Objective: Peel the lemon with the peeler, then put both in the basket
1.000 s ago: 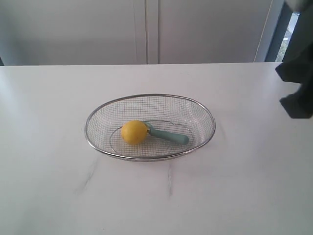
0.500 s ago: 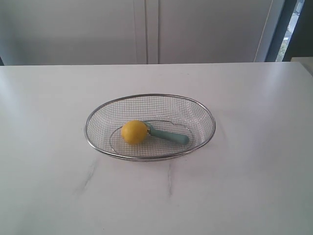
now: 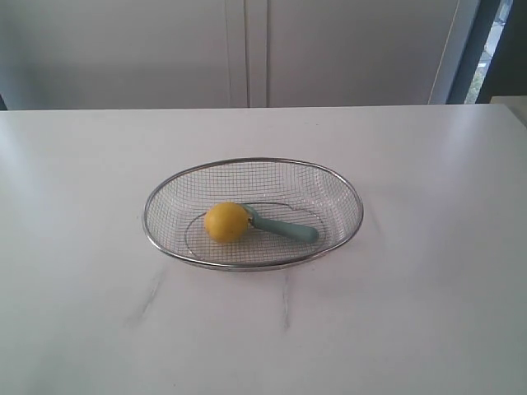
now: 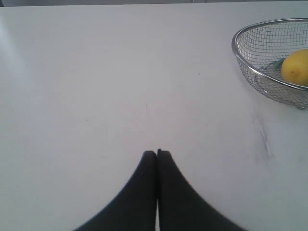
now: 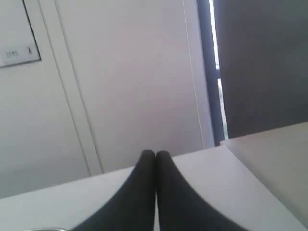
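Closest in, the left gripper [image 4: 157, 153] hangs over bare table [image 3: 395, 329], fingers pressed together with nothing between them, well apart from the basket [image 3: 247, 265]. The right gripper [image 5: 155, 153] is pinched closed and empty too, pointing at the wall, and how far it sits from the basket I cannot tell.

On to the basket: one wire basket, one lemon [image 3: 226, 221], one peeler [image 3: 284, 228]. Both lie inside it. The lemon sits on the basket's floor toward its left side. The peeler lies beside it with its head touching the lemon and its handle running off across the basket's floor.

Handling, as I read it: the lemon looks firm, light and smooth, likely to roll or slip, so the jaws should close across its widest middle. The peeler looks stiff, light plastic. Take it mid-handle, clear of the blade. The low mesh walls leave room to come straight down.

Beyond the basket there is more bare table, then pale cupboard doors [image 3: 247, 49].
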You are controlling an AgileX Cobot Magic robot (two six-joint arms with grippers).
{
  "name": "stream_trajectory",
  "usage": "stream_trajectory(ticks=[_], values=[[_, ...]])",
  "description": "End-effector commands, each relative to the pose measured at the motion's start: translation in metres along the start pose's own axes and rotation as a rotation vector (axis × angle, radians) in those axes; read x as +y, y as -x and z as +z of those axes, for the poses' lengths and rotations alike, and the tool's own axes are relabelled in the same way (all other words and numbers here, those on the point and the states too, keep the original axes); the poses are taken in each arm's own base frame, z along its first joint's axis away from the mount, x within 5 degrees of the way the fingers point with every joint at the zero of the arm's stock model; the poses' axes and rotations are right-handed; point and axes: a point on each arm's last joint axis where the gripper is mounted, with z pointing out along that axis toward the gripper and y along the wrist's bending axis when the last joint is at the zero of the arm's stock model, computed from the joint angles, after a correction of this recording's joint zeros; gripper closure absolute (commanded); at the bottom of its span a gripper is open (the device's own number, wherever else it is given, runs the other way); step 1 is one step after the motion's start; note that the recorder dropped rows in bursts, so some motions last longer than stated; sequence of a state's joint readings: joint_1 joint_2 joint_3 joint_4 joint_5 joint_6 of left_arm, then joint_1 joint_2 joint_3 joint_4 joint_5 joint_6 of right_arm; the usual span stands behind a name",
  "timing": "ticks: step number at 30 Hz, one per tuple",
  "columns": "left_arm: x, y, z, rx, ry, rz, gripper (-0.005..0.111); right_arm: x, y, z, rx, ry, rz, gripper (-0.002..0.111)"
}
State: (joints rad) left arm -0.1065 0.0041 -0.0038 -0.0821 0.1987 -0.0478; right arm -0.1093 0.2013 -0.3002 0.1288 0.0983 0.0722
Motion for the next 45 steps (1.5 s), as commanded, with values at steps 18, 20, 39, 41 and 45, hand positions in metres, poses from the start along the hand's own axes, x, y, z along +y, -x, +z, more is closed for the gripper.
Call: stream_trajectory(ticks=[18,20,39,41,45], values=[[0.0,-0.001,0.0,0.004,0.001,0.003,0.107,-0.025,-0.105,-0.02,0.319,-0.089,-0.14,0.108],[0.0,-0.001,0.0,0.004,0.001,0.003,0.107,-0.025,-0.105,-0.02,0.319,-0.089,-0.14,0.108],[0.0,-0.001,0.0,0.004,0.001,0.003,0.107,-0.017,-0.107,-0.02,0.339,0.061,-0.115,0.108],[0.0,-0.001,0.0,0.004,0.001,0.003,0.107,-0.016,-0.107,-0.02,0.34,0.072,-0.114,0.108],[0.0,-0.001,0.0,0.004,0.001,0.003,0.107,-0.016,-0.107,-0.02,0.343,0.074,-0.114,0.108]])
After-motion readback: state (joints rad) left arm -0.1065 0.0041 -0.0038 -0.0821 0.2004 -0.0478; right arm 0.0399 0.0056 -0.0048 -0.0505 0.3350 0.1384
